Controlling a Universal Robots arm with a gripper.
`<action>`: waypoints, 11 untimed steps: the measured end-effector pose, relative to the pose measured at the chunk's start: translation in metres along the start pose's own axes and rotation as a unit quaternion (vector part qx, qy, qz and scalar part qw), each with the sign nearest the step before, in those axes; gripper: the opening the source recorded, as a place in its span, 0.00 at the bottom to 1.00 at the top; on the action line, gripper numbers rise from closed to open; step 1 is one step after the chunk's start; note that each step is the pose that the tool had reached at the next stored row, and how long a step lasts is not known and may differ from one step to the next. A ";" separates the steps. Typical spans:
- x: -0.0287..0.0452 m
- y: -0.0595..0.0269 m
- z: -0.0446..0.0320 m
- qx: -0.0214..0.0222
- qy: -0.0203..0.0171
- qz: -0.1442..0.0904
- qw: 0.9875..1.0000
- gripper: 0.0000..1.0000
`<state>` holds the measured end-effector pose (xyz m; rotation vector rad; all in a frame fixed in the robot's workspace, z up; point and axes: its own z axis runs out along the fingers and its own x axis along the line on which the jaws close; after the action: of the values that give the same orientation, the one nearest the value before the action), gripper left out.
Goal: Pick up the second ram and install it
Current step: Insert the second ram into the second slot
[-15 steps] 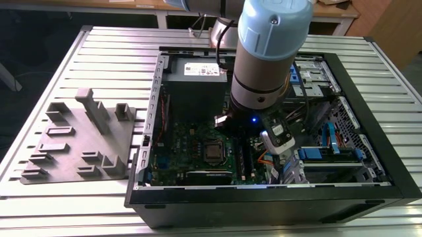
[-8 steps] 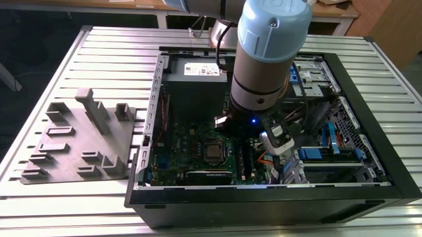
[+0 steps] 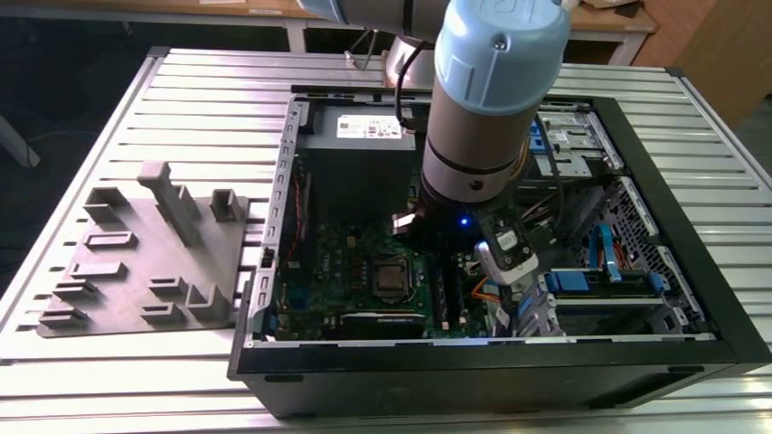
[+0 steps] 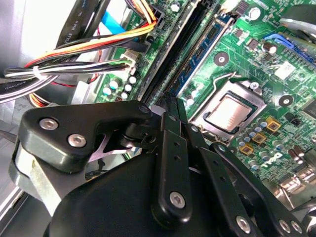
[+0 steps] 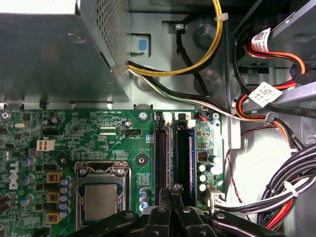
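On the slatted bench (image 3: 121, 380) in the exterior view, one arm (image 3: 483, 117) reaches down into one open computer case (image 3: 483, 371); one grey fixture block (image 3: 145, 262) sits at nine o'clock from the case, toward the exterior view's left.

Second wrist view: the hand (image 4: 170, 103) is clenched, tips together just above the second ram (image 4: 185, 44), a long, thin dark strip standing on edge beside one processor socket (image 4: 229, 111).

First wrist view: four memory slots run side by side; contact between tips and stick cannot be told.
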<state>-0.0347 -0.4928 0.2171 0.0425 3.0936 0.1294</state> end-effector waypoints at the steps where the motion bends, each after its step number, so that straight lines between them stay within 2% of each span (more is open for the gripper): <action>1: 0.0000 -0.0001 0.0000 0.000 0.000 0.000 1.000 0.09; 4: 0.0000 0.0000 0.0001 0.000 0.000 0.000 1.000 0.15; 5: 0.0000 0.0000 0.0001 0.000 0.000 0.000 1.000 0.22; 9: 0.0000 0.0000 -0.0005 0.000 0.000 0.000 1.000 0.22; 11: -0.0002 0.0004 -0.0046 0.000 0.000 0.000 1.000 0.22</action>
<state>-0.0347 -0.4928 0.2217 0.0426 3.0936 0.1294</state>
